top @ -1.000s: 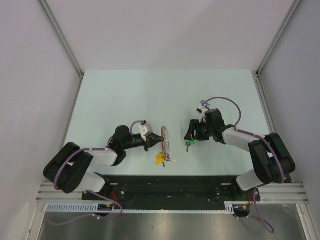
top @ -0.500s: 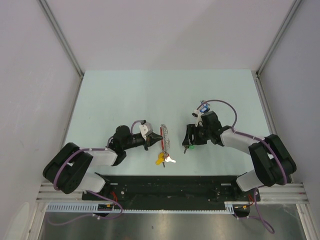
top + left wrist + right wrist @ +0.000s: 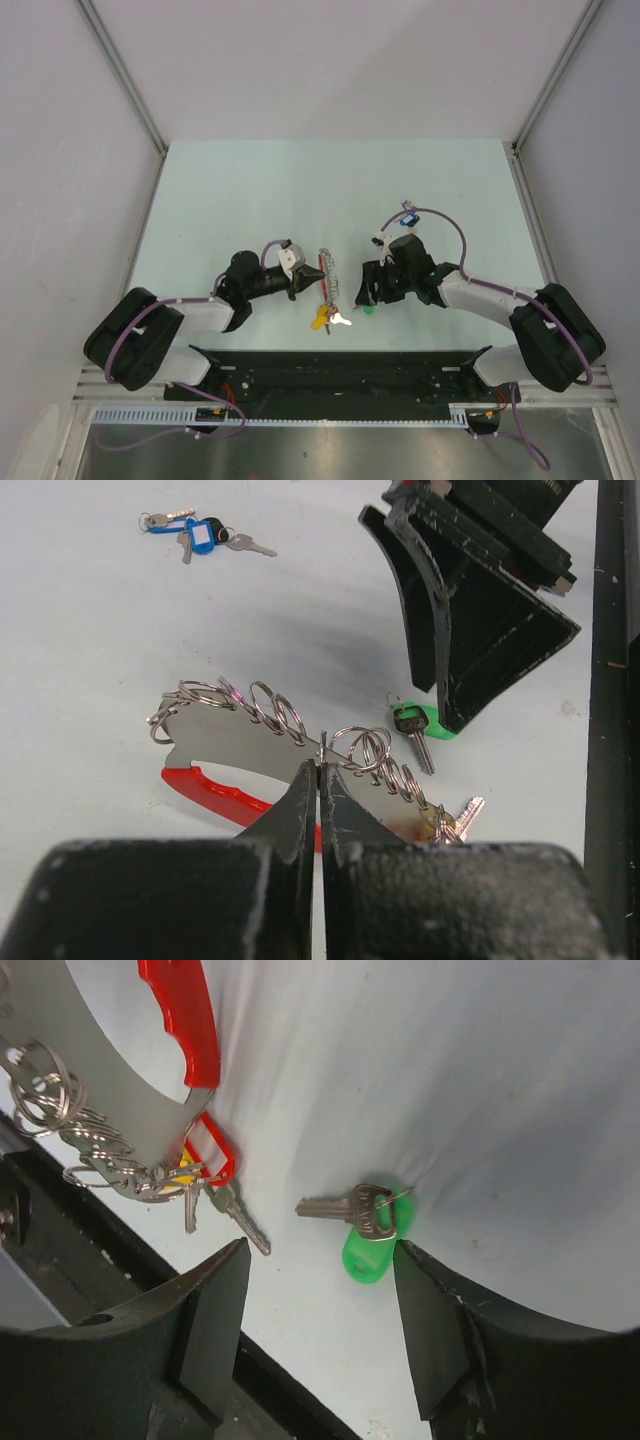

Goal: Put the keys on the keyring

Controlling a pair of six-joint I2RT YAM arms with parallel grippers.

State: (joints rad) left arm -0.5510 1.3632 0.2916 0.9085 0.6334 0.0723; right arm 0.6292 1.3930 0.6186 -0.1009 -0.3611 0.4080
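Note:
The keyring (image 3: 328, 276) is a silvery plate strung with metal rings, with a curved red loop (image 3: 215, 785) and yellow and red tags (image 3: 322, 318). My left gripper (image 3: 306, 283) is shut on its thin edge (image 3: 320, 765) and holds it upright on the table. The green-headed key (image 3: 370, 1235) lies flat on the table between the open fingers of my right gripper (image 3: 320, 1250), touching neither. It also shows in the top view (image 3: 368, 311) and the left wrist view (image 3: 420, 725). The blue-headed key (image 3: 407, 212) lies behind the right arm, and shows far off in the left wrist view (image 3: 195, 535).
The black base rail (image 3: 350, 365) runs along the near table edge, close below the keyring and the green key. The right gripper's fingers (image 3: 450, 630) stand just right of the keyring. White walls enclose the pale table (image 3: 250, 190).
My right gripper has moved left and nearer the front edge, toward the keyring. The green key has shifted with it and now lies closer to the tags. The left gripper has kept its hold.

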